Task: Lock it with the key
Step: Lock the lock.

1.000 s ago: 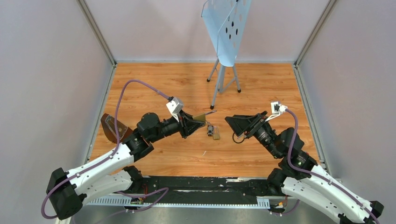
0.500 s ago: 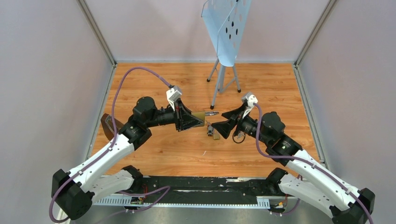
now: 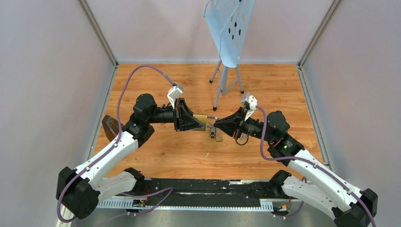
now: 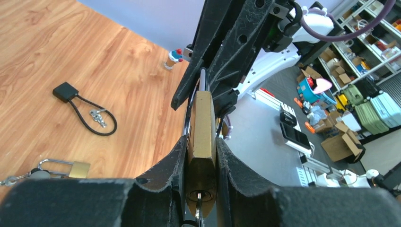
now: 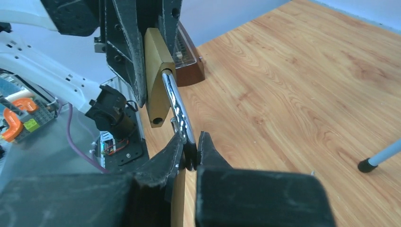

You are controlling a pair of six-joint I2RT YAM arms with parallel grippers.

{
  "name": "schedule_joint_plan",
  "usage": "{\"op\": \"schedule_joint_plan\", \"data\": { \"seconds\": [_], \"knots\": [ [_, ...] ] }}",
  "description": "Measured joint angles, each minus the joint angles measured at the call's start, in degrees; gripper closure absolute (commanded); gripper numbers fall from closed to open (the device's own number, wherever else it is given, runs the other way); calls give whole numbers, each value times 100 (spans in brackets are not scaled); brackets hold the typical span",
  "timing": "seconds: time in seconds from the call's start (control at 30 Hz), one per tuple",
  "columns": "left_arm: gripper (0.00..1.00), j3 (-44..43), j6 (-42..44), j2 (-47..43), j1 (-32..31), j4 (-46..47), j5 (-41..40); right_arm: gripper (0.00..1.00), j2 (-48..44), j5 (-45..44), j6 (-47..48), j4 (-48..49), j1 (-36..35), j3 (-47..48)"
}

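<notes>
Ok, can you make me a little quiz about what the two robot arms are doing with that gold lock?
1. True or false: the left gripper holds the brass padlock by its body.
2. What does the right gripper pinch? A) the padlock's silver loop B) a spoon C) nothing at all
3. Fill in: a second padlock lies on the wooden ____.
Key: 1 true; 2 A; 3 table.
</notes>
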State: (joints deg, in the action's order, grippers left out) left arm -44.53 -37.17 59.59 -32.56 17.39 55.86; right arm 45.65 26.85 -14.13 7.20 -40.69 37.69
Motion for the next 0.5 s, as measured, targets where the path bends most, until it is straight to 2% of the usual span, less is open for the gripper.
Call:
{"op": "schedule_joint_plan", "data": {
  "seconds": [0.5],
  "knots": [
    [100, 133, -160, 0, 83, 835, 361, 100, 61, 367, -1051, -455, 4, 444]
  ]
}}
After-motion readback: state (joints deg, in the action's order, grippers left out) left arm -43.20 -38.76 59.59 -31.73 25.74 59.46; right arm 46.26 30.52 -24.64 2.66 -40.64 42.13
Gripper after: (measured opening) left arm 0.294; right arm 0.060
